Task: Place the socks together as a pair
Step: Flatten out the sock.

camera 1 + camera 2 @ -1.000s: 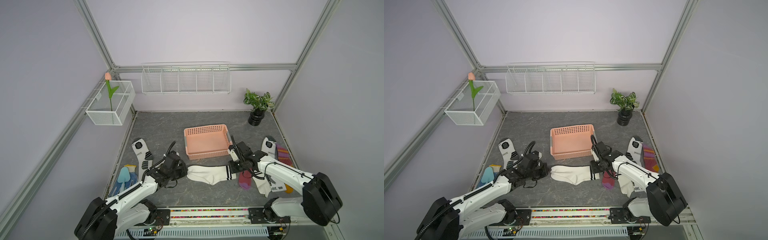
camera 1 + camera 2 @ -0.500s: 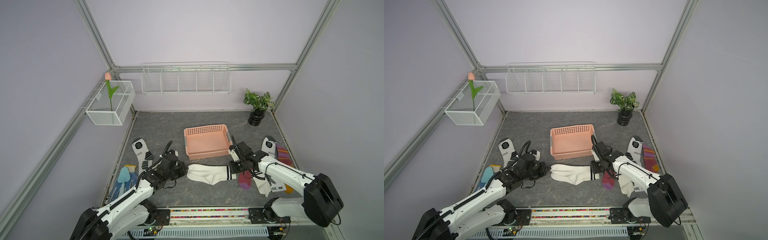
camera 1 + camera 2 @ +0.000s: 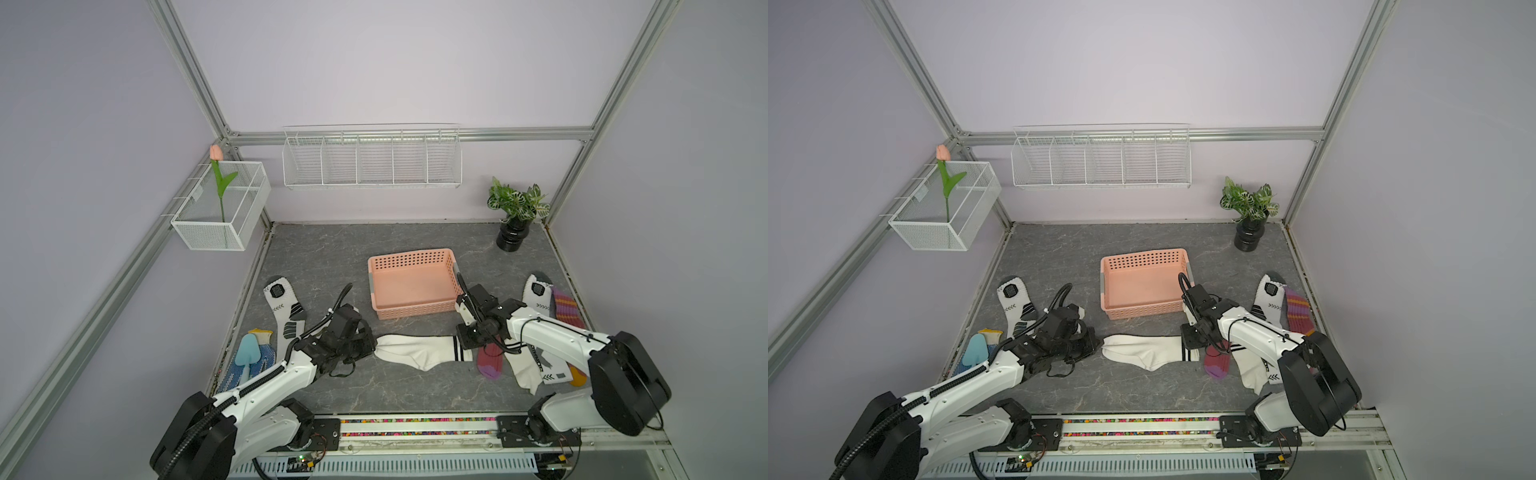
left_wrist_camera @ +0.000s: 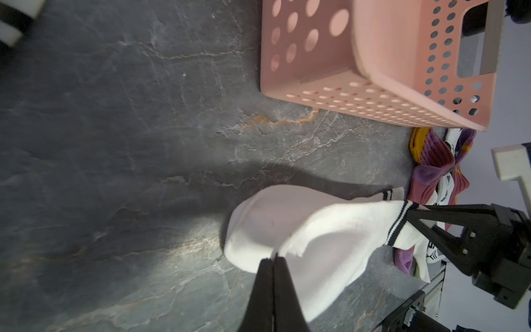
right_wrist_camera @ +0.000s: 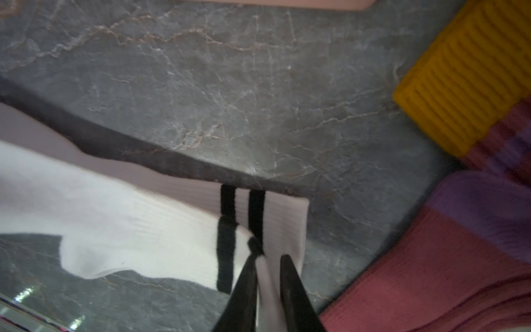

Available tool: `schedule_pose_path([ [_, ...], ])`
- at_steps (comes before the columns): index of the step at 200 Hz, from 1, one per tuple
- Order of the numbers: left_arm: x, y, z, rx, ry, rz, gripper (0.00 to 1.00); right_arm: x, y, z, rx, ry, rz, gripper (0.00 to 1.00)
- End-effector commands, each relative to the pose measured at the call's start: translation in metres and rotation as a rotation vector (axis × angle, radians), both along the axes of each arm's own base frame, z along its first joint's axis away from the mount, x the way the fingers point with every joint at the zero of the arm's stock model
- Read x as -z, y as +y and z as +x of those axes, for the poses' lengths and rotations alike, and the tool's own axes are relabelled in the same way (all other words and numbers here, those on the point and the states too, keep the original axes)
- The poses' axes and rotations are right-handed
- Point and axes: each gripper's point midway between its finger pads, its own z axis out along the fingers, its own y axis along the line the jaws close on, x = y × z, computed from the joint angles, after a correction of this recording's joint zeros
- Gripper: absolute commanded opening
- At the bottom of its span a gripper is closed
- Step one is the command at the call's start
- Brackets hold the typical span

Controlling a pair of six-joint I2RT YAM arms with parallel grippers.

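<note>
Two white socks with two black cuff stripes lie stacked at the front centre, looking like one sock [image 3: 419, 351] in both top views [image 3: 1148, 351]. The left wrist view shows the upper sock [image 4: 330, 235] slightly lifted over the lower sock [image 4: 287, 198]. My left gripper [image 3: 372, 347] [image 4: 273, 258] is shut on the upper sock's toe. My right gripper [image 3: 467, 340] [image 5: 268, 257] is at the cuff [image 5: 275, 224]. Its jaws stand slightly apart, with cuff fabric still between them. A maroon sock [image 3: 490, 363] lies just right of that cuff.
A pink basket [image 3: 411, 286] stands just behind the socks. A sports-marked white sock [image 3: 284, 309] lies at the left, near a blue glove [image 3: 266, 359] and trowel [image 3: 248, 353]. More socks [image 3: 552, 303] are piled at the right. A potted plant [image 3: 515, 220] stands back right.
The right gripper's jaws have parted a little at the cuff. The left arm has shifted slightly while keeping hold of the toe. The socks stay in place.
</note>
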Motion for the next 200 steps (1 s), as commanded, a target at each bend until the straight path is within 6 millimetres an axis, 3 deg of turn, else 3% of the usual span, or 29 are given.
schedule_pose_path([
  [1, 0.006, 0.005, 0.001, -0.008, -0.014, 0.031, 0.0, -0.003, 0.001, 0.009, 0.006, -0.026, 0.002, 0.21],
  [37, 0.014, 0.004, -0.001, 0.005, 0.0, 0.039, 0.0, -0.003, -0.002, 0.015, 0.028, -0.056, -0.011, 0.22],
  [47, 0.016, 0.004, -0.002, 0.014, 0.003, 0.041, 0.0, -0.004, -0.004, 0.016, 0.036, -0.07, -0.016, 0.3],
  [66, 0.015, 0.004, -0.002, 0.022, -0.005, 0.048, 0.17, -0.005, -0.009, 0.018, 0.056, -0.09, -0.036, 0.31],
  [86, 0.013, 0.004, 0.0, 0.03, -0.019, 0.051, 0.19, -0.006, -0.009, 0.015, 0.06, -0.085, -0.026, 0.37],
  [129, 0.013, 0.008, 0.003, 0.027, -0.025, 0.089, 0.39, 0.001, -0.011, 0.006, 0.088, -0.056, -0.006, 0.45],
  [200, 0.024, 0.004, 0.0, 0.068, -0.016, 0.093, 0.44, 0.016, -0.016, -0.005, 0.138, -0.02, 0.003, 0.47],
])
